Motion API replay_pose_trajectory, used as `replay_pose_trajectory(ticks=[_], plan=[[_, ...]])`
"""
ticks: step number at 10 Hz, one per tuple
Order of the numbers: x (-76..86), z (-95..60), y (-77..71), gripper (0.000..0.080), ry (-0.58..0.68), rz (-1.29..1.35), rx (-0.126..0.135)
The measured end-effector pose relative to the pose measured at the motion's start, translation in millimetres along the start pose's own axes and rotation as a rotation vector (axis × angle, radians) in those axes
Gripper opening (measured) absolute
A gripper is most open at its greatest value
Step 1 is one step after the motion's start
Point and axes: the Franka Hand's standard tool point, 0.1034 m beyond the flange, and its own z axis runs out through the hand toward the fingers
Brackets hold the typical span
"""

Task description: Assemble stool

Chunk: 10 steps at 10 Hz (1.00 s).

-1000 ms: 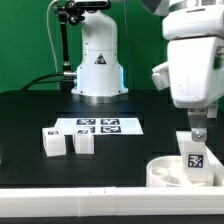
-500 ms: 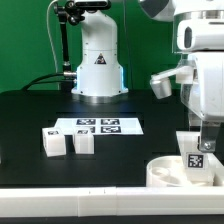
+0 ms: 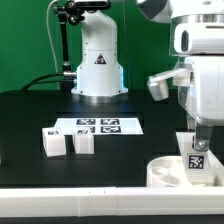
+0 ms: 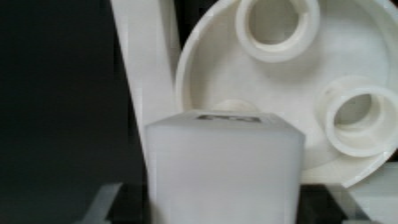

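Observation:
The round white stool seat (image 3: 172, 172) lies at the front on the exterior view's right, against the long white rail (image 3: 60, 193). My gripper (image 3: 197, 133) is closing on a blocky white leg (image 3: 196, 158) with a black-and-white marker that stands upright in the seat. In the wrist view the leg (image 4: 219, 165) fills the space between the fingers (image 4: 112, 203), with the seat (image 4: 294, 90) and two of its round sockets (image 4: 276, 22) beyond. Two more white legs (image 3: 54, 141) (image 3: 84, 143) stand on the exterior view's left.
The marker board (image 3: 97, 126) lies flat in the middle of the black table. The robot base (image 3: 97, 62) stands at the back with a black cable beside it. The white rail (image 4: 143, 60) also shows in the wrist view beside the seat.
My arm's wrist has turned and shifted slightly down. The leg stays standing in the seat at about the same place.

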Motion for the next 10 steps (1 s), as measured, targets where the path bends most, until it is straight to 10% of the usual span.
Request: replay_pose_trajectory(ticks=[10], plan=[[1.7, 0.7, -2.7, 0.0351, 0.007, 0.713, 0.011]])
